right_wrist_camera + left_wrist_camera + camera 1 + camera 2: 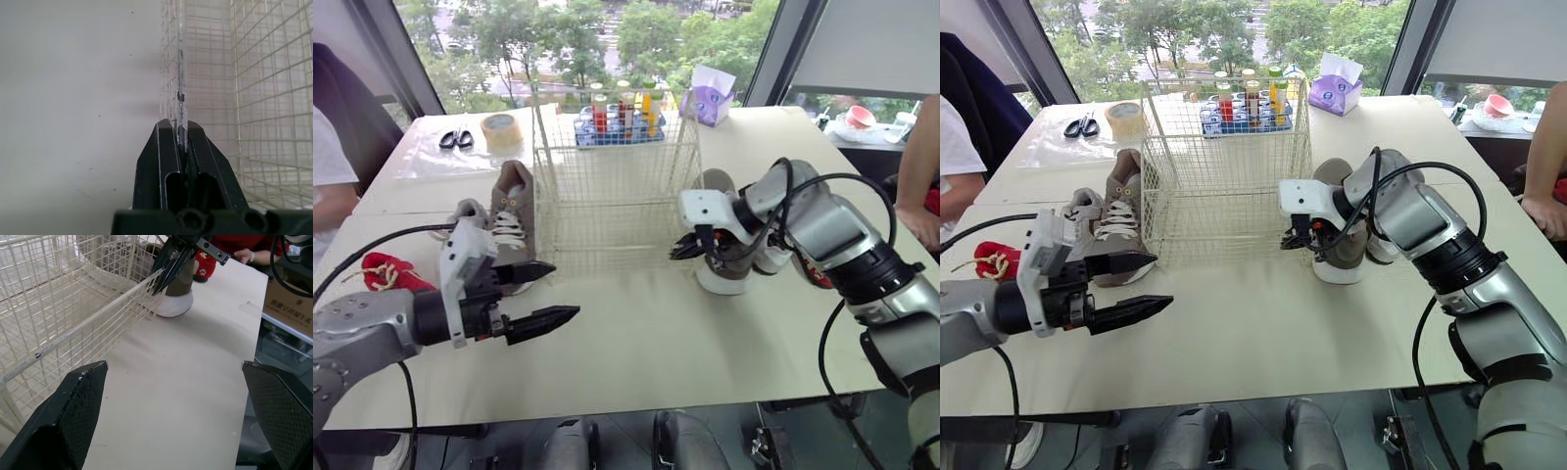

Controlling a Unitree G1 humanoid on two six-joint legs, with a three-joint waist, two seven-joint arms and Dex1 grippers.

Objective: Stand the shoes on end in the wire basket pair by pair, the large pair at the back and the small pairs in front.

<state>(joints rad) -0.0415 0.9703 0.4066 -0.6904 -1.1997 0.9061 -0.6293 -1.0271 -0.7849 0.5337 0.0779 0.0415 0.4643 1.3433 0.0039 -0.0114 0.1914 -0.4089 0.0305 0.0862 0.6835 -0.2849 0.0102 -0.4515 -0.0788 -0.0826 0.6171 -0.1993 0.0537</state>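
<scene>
Right wrist view: right pincer (180, 128) apparently pinching wire basket (179, 73).

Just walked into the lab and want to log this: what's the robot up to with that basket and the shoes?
The right gripper is clamped on the near right edge of the wire basket, which holds no shoes yet. The left gripper hangs open above the table in front of it. A tan sneaker stands at the basket's left side and a brown shoe at its right, both outside.
</scene>
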